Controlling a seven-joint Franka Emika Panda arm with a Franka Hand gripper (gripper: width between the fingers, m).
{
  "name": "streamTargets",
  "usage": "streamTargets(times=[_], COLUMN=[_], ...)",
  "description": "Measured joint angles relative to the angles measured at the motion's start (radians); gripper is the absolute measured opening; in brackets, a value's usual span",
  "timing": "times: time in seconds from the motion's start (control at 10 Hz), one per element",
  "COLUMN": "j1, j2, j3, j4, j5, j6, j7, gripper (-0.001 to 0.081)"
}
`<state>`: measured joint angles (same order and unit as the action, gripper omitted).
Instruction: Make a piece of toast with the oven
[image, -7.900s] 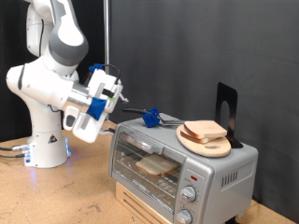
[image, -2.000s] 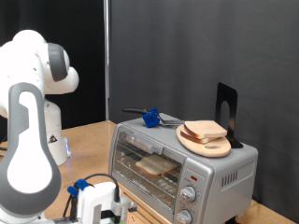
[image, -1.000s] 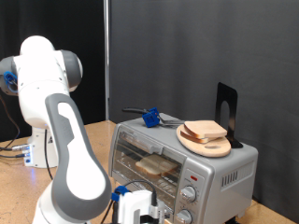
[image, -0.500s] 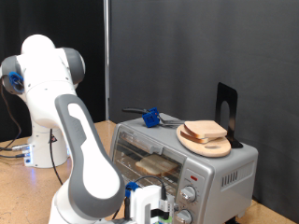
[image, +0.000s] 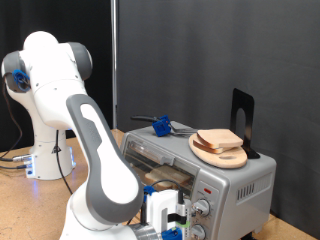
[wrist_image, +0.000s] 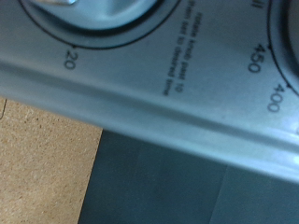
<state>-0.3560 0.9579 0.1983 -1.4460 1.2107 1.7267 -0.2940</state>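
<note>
The silver oven (image: 240, 176) stands at the exterior view's right with its glass door shut. Through the glass, a bit of the piece of toast (image: 163, 180) shows on the rack, partly hidden by my arm. My gripper (image: 172, 215) with blue tape on its hand is low in front of the oven, right beside its lower knob. The wrist view shows a close-up of the oven's control panel (wrist_image: 168, 84), with the dial marks 20, 450 and 400 and the edge of a knob (wrist_image: 75, 7). No fingers show there.
Two more bread slices lie on a round wooden board (image: 222, 155) on top of the oven. A blue-handled utensil (image: 160, 125) and a black stand (image: 241, 112) are also up there. The wooden tabletop (wrist_image: 37, 159) shows under the oven.
My arm has swung from the exterior view's left down and across the front of the oven. The gripper has moved right along the oven's front to the knobs.
</note>
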Motion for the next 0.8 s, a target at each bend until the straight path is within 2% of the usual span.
streamTargets(times=[0.6, 0.7, 0.8], j1=[0.004, 0.004, 0.004], j2=[-0.004, -0.006, -0.007], j3=[0.014, 0.015, 0.016], j4=[-0.007, -0.007, -0.008], j5=[0.012, 0.012, 0.012], j6=[0.044, 0.044, 0.044], j7=[0.000, 0.000, 0.000], gripper=[0.0808, 0.0723, 0.0585])
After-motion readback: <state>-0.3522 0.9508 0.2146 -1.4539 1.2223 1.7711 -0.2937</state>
